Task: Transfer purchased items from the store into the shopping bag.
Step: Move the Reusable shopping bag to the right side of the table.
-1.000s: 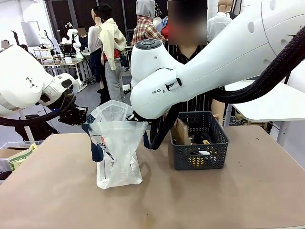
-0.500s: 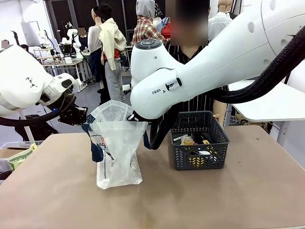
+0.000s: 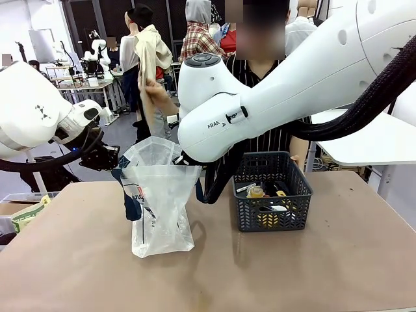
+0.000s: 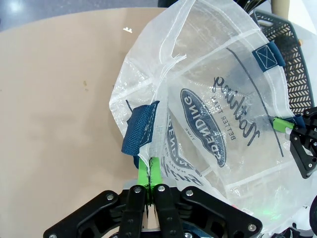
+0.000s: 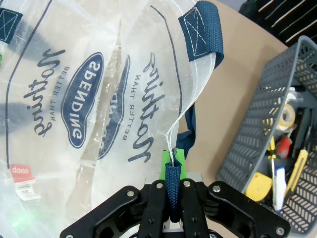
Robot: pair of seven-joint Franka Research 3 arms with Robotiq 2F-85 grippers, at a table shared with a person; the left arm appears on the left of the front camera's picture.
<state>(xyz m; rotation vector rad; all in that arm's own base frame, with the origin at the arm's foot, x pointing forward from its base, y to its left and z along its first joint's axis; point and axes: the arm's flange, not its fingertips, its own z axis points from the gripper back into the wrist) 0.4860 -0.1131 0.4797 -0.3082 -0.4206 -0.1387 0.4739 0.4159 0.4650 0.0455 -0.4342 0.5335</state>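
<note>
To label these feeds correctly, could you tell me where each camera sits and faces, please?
Front view: fixed between the arms, facing the person across the table; the left arm and right arm show.
Left wrist view: on that wrist, looking down the left gripper, shut on the shopping bag.
Right wrist view: likewise, right gripper shut on the bag's blue strap.
Shared: both wrist views show bag and basket.

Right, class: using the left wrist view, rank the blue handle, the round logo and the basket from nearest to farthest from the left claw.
1. Blue handle of the shopping bag, right at the tips of the left claw.
2. Round logo, printed on the bag's middle.
3. Basket, beyond the bag, at upper right.
</note>
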